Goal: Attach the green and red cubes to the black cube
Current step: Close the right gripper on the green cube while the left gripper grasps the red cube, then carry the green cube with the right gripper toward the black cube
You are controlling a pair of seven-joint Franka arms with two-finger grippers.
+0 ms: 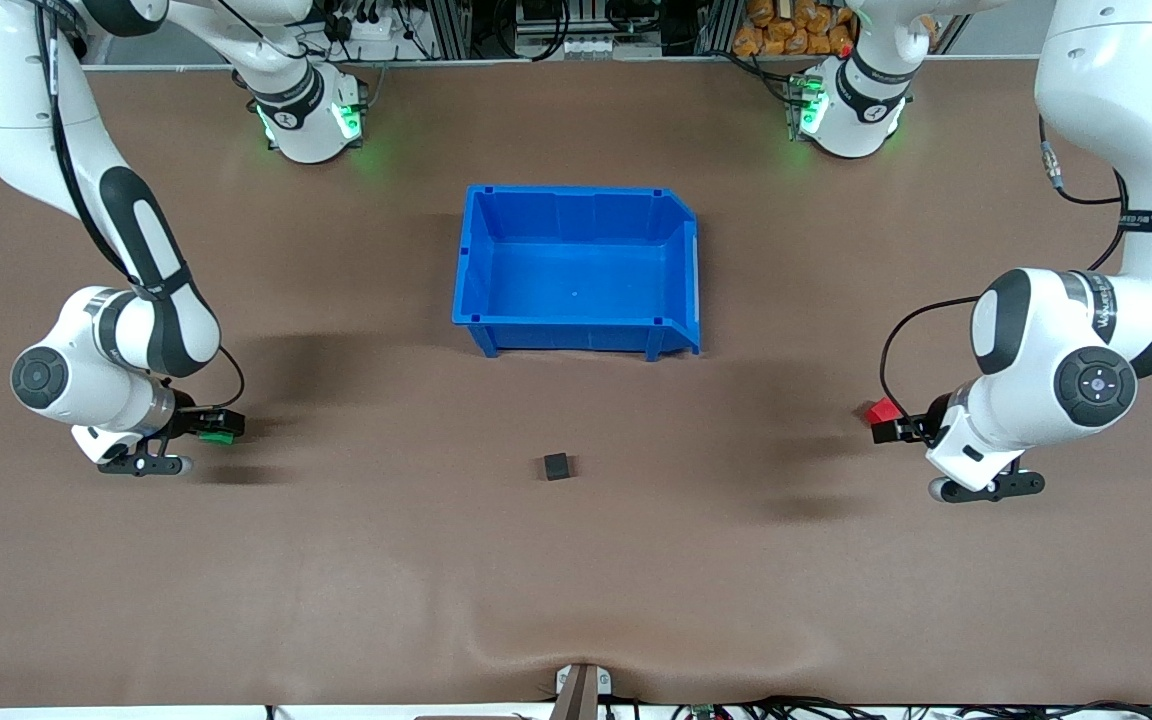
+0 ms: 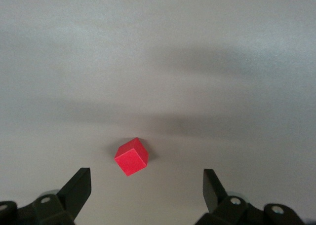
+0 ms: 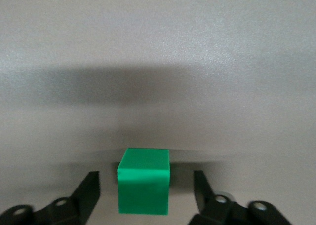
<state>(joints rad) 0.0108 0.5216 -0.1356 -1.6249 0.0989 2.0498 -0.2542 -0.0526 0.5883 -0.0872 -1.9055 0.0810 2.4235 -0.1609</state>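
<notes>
Front view: right end effector (image 1: 219, 430) narrowing around green cube (image 1: 217, 437), lower left; left end effector (image 1: 894, 425) wide over red cube (image 1: 880, 411).

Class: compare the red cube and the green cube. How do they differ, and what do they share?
The red cube sits turned at an angle between the left gripper fingers; the green cube sits square between the right gripper fingers. Red lies at the left arm's end, green at the right arm's. Both rest on the table, ungripped.

Even overhead light, bright. Soft, wide arm shadows fall across the brown tabletop (image 1: 336, 560) in the front view. Both wrist views look washed-out grey, with blurred shadow bands and dark pincer fingers at six o'clock.
</notes>
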